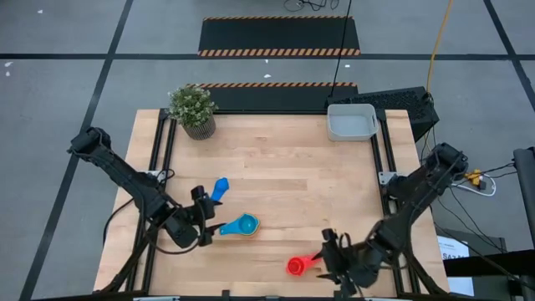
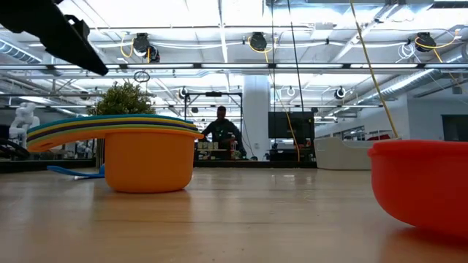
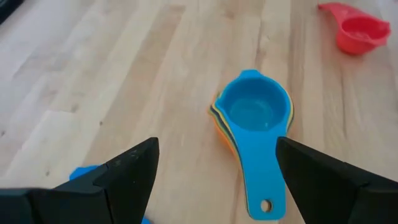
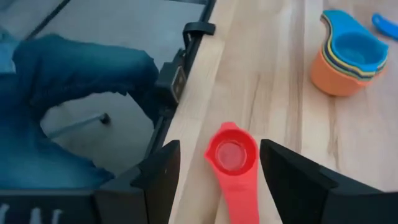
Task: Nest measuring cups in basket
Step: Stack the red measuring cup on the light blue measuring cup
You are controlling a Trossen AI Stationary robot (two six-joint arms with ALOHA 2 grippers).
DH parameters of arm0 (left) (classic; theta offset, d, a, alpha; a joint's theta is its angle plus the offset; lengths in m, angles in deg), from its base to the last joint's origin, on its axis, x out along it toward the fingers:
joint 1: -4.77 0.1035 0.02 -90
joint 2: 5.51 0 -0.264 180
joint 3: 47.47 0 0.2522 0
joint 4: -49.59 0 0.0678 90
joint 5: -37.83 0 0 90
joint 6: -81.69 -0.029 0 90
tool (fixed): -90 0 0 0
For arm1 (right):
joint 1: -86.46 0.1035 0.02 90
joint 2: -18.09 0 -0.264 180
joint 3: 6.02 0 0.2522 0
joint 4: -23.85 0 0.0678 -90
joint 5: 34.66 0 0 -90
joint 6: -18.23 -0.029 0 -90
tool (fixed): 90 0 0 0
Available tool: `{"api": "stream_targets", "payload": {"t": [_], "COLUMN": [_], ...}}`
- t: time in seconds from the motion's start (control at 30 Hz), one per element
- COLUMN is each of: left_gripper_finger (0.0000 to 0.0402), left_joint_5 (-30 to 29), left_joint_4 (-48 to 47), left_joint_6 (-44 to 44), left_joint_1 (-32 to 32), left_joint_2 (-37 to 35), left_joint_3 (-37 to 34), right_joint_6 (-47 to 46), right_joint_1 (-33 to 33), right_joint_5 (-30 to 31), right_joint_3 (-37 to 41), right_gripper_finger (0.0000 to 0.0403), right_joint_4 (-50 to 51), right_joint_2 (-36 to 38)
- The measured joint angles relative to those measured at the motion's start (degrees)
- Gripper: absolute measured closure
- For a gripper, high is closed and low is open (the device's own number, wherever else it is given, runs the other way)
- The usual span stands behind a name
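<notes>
A nested stack of measuring cups, light blue on top and orange at the bottom, stands on the table left of centre; its handles point toward my left gripper. That gripper hangs open a little short of the stack. A darker blue cup lies alone behind them. The red cup lies near the table's front edge. My right gripper is open above the red cup, a finger on either side and clear of it. The grey basket sits at the far right.
A potted plant stands at the far left corner. In the right wrist view, someone's leg in blue cloth shows just beyond the table's front edge. Bare wood lies between the cups and the basket.
</notes>
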Motion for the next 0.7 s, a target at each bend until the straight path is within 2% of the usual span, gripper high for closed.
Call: {"api": "stream_targets", "payload": {"t": [0.3, 0.47, 0.7], "left_gripper_finger": [0.0076, 0.0076, 0.0076], "left_joint_5": [-1.9, -3.6, -5.8], "left_joint_4": [8.0, 16.9, 22.9], "left_joint_6": [-3.2, -8.7, -14.9], "left_joint_1": [1.0, 1.0, 1.1], "left_joint_2": [0.0, 0.2, 2.6], "left_joint_3": [0.0, 0.0, 0.0], "right_joint_6": [0.9, -1.9, -6.4], "right_joint_1": [7.9, 10.2, 12.0], "right_joint_5": [10.8, 13.5, 17.5], "right_joint_3": [0.3, 2.5, 7.4], "right_gripper_finger": [0.0190, 0.0190, 0.0190], "right_joint_4": [4.0, 3.5, -4.6], "right_joint_2": [0.0, 0.0, 0.0]}}
